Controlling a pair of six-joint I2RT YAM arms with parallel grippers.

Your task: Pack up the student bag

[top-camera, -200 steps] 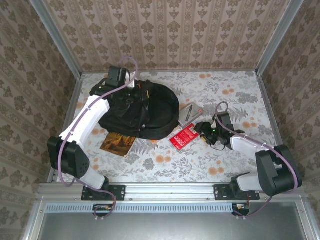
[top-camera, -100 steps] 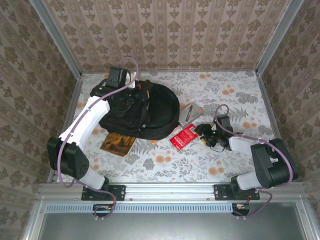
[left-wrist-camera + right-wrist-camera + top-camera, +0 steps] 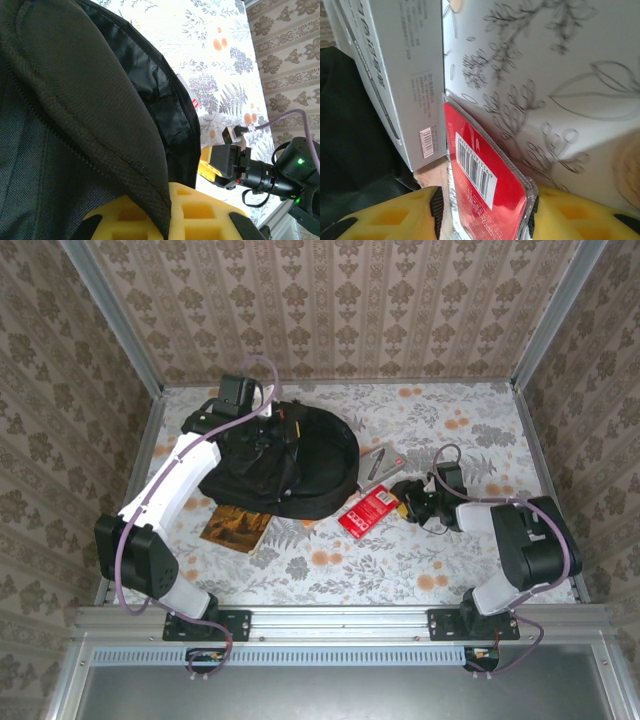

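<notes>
From above, the student bag (image 3: 290, 465) lay on the floral tabletop (image 3: 460, 430), a large black mound. The left end effector (image 3: 263, 414) sat at the bag's far left rim. Just right of the bag lay a grey box (image 3: 378, 465) and a red packet (image 3: 368, 510), and the right end effector (image 3: 402, 498) was at the packet's side away from the bag. A brown book (image 3: 237, 527) lay at the bag's near left edge.

At the left wrist, the bag (image 3: 75, 100) showed as black fabric, a seamed fold of which ran down between the yellow fingers (image 3: 200, 215). The left end effector (image 3: 165, 212) was clenched on that fabric.

At the right wrist, the right end effector (image 3: 485, 217) straddled the red packet (image 3: 487, 195), a yellow finger (image 3: 395, 220) close against each edge. It was not yet gripping the packet. The box (image 3: 400, 65) stood between packet and bag (image 3: 350, 150).
</notes>
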